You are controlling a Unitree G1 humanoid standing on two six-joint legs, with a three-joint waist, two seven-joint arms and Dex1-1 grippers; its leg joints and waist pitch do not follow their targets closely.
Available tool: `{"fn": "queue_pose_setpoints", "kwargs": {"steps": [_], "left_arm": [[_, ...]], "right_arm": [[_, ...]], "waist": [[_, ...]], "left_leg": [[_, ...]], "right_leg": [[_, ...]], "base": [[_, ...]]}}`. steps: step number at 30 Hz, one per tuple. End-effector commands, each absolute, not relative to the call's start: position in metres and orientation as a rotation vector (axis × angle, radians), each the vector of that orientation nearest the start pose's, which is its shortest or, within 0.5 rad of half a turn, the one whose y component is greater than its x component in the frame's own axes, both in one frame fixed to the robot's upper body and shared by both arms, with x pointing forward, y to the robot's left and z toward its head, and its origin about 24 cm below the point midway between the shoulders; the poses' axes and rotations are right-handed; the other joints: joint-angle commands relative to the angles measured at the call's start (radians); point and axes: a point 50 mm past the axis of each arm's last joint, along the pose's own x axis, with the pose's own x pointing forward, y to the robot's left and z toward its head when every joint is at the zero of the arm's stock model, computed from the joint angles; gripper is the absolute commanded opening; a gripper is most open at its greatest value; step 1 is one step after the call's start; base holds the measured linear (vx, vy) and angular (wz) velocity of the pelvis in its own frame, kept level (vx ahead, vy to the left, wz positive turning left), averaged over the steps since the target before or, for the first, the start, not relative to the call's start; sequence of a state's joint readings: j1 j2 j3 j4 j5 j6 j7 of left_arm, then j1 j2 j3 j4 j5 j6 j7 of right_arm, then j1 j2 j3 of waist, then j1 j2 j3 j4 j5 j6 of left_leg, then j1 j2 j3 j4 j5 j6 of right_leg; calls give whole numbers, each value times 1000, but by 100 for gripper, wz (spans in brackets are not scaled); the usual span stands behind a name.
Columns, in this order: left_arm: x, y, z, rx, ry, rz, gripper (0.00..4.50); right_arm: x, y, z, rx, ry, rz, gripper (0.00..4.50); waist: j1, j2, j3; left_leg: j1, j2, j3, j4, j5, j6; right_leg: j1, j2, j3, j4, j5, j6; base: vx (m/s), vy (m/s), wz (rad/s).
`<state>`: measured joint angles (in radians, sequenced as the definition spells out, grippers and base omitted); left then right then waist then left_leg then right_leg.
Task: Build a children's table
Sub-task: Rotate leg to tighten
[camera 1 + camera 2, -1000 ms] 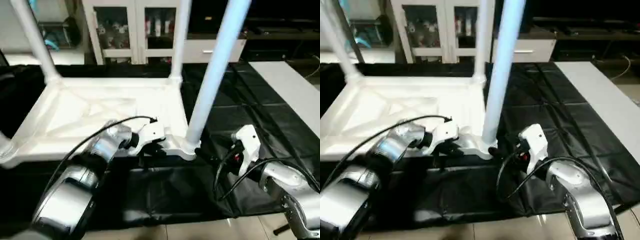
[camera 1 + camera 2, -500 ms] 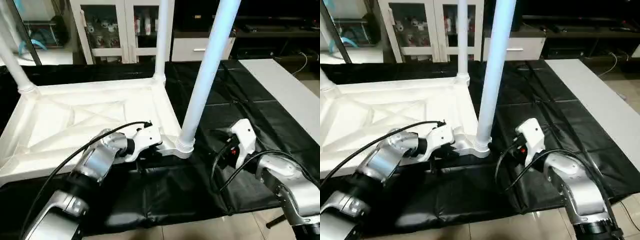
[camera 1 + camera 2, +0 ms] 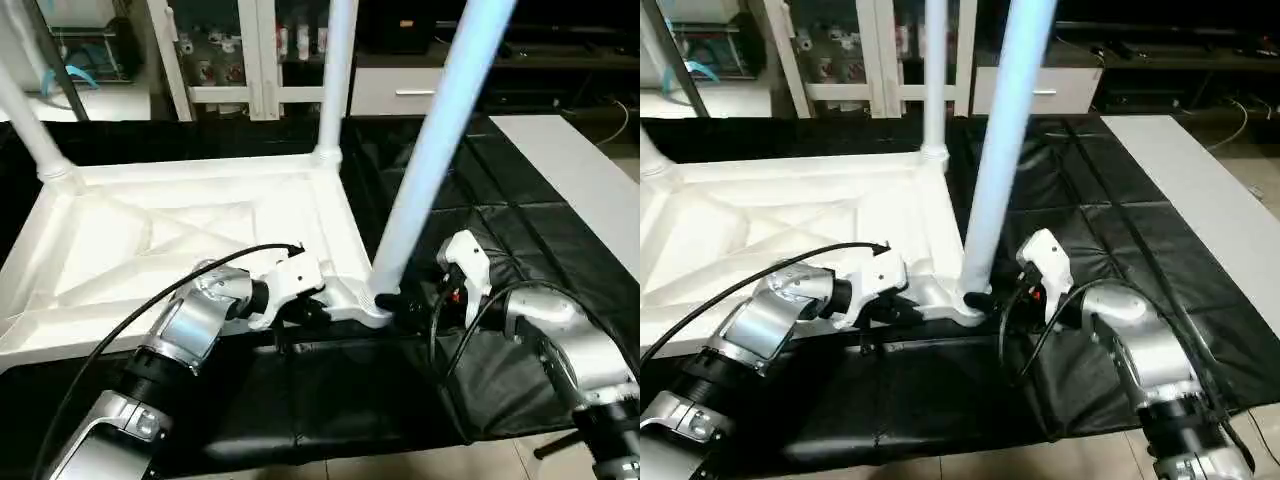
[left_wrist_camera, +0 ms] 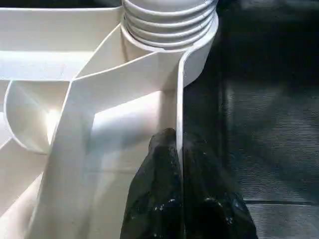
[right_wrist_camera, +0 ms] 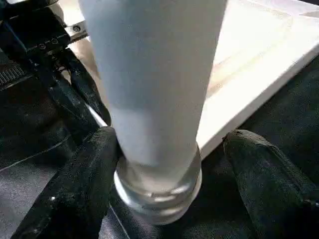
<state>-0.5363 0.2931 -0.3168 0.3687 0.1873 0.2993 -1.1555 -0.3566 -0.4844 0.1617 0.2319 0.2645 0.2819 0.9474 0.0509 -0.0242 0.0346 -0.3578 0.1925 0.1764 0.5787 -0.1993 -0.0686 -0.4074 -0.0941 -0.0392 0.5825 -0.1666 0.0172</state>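
Left gripper (image 4: 180,191) pinched on table top (image 3: 190,235) rim, right gripper (image 5: 164,184) wide around near leg (image 3: 430,170), black-covered work table (image 3: 480,190), white glass-door cabinet (image 3: 250,50) behind.

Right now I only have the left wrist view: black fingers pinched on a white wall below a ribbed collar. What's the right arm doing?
Observer: The right gripper straddles the base of the near leg, fingers open on either side of it.
Operator: Squeezing it?
Observer: One finger sits against the leg; the other stands clear of it, so no clamp.
Operator: Is that leg upright?
Observer: It leans, top tilted toward the robot's right, foot in the tabletop's near right corner socket.
Operator: Other legs?
Observer: Two more stand in the far corner sockets, far left leg and far right leg. The left gripper grips the rim beside the near leg's socket.
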Motion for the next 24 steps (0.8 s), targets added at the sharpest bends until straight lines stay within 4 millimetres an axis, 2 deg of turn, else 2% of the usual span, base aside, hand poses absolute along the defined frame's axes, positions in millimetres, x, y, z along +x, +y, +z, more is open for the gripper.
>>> {"fn": "queue_pose_setpoints", "kwargs": {"steps": [1, 10, 11, 12, 14, 15, 19, 24], "left_arm": [[293, 99, 34, 449, 589, -1374, 6], [295, 102, 33, 492, 632, -1392, 6], [296, 102, 33, 493, 632, -1398, 6], [296, 102, 34, 494, 633, -1403, 6], [295, 103, 34, 494, 638, -1418, 6], [295, 102, 35, 497, 638, -1424, 6], [296, 102, 35, 499, 639, -1426, 6], [297, 101, 35, 498, 636, -1427, 6]], "right_arm": [[296, -174, 67, -187, 318, 1024, 357], [299, -168, 64, -251, 337, 1129, 357], [300, -168, 64, -264, 337, 1129, 357], [300, -169, 63, -273, 337, 1131, 357], [302, -168, 63, -290, 337, 1135, 357], [304, -167, 62, -295, 335, 1137, 357], [306, -165, 60, -318, 346, 1148, 357], [307, -163, 56, -332, 352, 1168, 357]], "waist": [[6, -19, -52], [9, -23, -49], [11, -19, -50], [10, -22, -50], [9, -18, -50], [8, -21, -50], [9, -19, -51], [9, -20, -51]], "left_leg": [[2, 31, 3, -58, -119, 106], [1, 31, 1, -59, -174, 73], [2, 31, 0, -60, -177, 67], [1, 30, 1, -59, -183, 63], [2, 30, -1, -61, -187, 61], [0, 30, 0, -60, -193, 59], [1, 30, 0, -60, -180, 63], [0, 30, -1, -60, -193, 61]], "right_leg": [[48, -41, 25, -48, -164, -268], [46, -41, 27, -51, -227, -242], [45, -42, 27, -51, -233, -244], [44, -41, 27, -52, -233, -244], [45, -39, 26, -51, -233, -243], [45, -40, 26, -52, -237, -241], [46, -39, 26, -49, -214, -246], [46, -40, 26, -50, -227, -247]], "base": [[0, 0, 0], [0, 0, 0], [0, 0, 0], [0, 0, 0], [0, 0, 0], [0, 0, 0], [0, 0, 0], [0, 0, 0]]}}
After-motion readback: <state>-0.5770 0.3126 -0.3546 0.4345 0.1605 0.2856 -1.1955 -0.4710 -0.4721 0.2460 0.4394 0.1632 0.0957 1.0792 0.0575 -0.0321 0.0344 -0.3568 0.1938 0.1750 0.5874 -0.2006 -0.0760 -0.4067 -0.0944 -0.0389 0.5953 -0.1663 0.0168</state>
